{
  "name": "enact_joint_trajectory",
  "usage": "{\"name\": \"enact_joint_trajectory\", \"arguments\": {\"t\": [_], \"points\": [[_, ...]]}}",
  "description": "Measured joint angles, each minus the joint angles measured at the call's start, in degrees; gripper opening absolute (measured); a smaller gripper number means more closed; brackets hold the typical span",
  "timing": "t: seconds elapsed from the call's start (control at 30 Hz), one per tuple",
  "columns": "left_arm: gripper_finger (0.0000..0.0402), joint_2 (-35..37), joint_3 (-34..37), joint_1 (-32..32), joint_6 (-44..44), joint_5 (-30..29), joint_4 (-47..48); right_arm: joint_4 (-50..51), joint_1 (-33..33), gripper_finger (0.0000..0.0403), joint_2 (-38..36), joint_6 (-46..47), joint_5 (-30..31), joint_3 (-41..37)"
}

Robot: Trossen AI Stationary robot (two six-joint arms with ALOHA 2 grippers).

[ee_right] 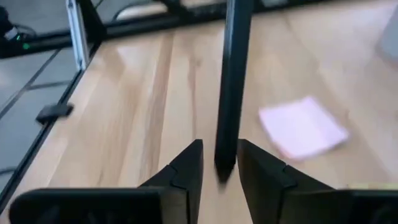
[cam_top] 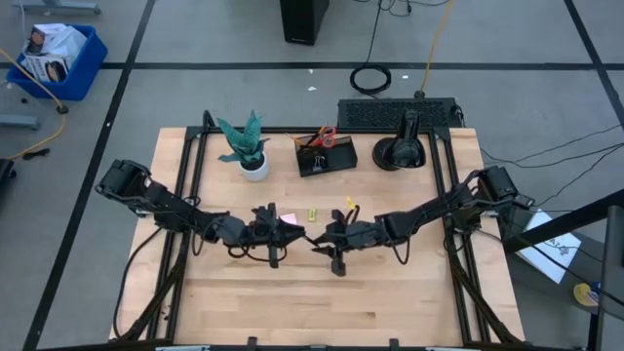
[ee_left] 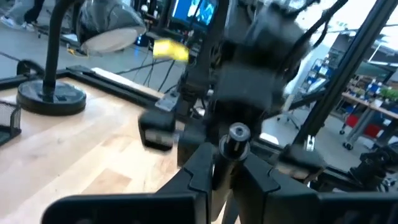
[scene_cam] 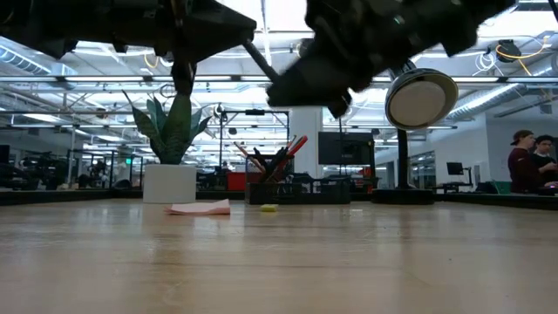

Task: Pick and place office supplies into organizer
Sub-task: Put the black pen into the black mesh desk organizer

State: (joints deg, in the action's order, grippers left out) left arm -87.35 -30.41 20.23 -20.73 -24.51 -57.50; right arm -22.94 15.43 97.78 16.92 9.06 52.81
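Note:
A black pen (scene_cam: 261, 61) hangs tilted in the air between my two grippers over the middle of the table. My left gripper (cam_top: 285, 234) is shut on its upper end. My right gripper (ee_right: 221, 149) is open, with its fingers on either side of the pen's lower end (ee_right: 225, 163) and a thin strip of table showing beside it. The dark organizer (cam_top: 327, 156) stands near the far edge, with red-handled scissors and pens sticking up from it. A pink sticky-note pad (cam_top: 290, 219) and a tiny yellow piece (cam_top: 312, 213) lie flat on the wood. My left gripper (ee_left: 231, 163) pinches the black pen near its silver-capped upper end (ee_left: 238, 134) between the two fingers. The pen is lifted clear of the table and slants down toward my right gripper.
A teal plant in a white pot (cam_top: 252, 154) stands left of the organizer, and a black domed lamp-like object (cam_top: 403, 148) stands to its right. The near half of the table (cam_top: 322, 302) is bare wood. People show far off in the room (scene_cam: 532, 161).

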Motion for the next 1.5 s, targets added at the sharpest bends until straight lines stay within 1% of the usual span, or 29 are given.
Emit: {"name": "enact_joint_trajectory", "arguments": {"t": [0.13,0.23,0.37,0.53,0.6,0.73,0.87,1.0,1.1,1.2,1.33,1.43,1.5], "points": [[0.0032,0.1,0.0,-0.5,1.5,-0.1,-0.7,-0.5,1.5,0.0098,-1.0,3.3,0.3,-4.6],[0.0031,0.1,0.0,-1.9,1.4,-0.7,-0.9,-1.3,3.4,0.0097,-2.4,5.1,4.7,-9.1],[0.0039,0.1,0.0,-4.6,1.1,-3.5,-0.7,-5.0,5.9,0.0094,-4.5,8.0,10.1,-15.1],[0.0035,0.1,0.0,-9.3,0.9,-4.1,-1.6,-14.7,7.9,0.0094,-5.9,9.4,11.2,-21.4],[0.0031,0.1,-0.7,-11.5,2.2,-4.1,-1.3,-18.4,8.5,0.0094,-5.9,8.8,12.1,-23.3],[0.0032,0.1,-3.9,-16.1,4.7,-4.0,1.0,-21.3,8.6,0.0094,-5.9,7.9,12.1,-24.8],[0.0041,0.2,-9.2,-21.4,6.7,-4.0,8.6,-21.0,8.9,0.0093,-5.9,7.3,12.0,-24.8],[0.0035,1.2,-16.4,-27.7,1.7,-1.6,24.3,-20.4,9.4,0.0095,-5.9,5.3,11.9,-24.8],[0.0028,1.1,-21.2,-31.8,1.3,-0.6,33.3,-20.3,9.8,0.0095,-5.9,4.4,11.9,-24.8],[0.0031,1.2,-25.4,-35.5,1.6,0.9,38.2,-20.1,9.8,0.0093,-5.9,3.2,11.9,-24.8],[0.0041,1.2,-29.2,-40.2,1.5,3.1,44.5,-20.1,9.8,0.0094,-5.9,2.8,11.9,-24.8],[0.0037,1.2,-31.5,-43.3,0.6,5.2,47.2,-20.1,9.8,0.0093,-5.9,2.8,11.9,-24.8],[0.003,1.2,-31.7,-44.9,-1.3,6.6,49.1,-20.1,9.8,0.0093,-5.9,2.4,12.0,-24.8]]}}
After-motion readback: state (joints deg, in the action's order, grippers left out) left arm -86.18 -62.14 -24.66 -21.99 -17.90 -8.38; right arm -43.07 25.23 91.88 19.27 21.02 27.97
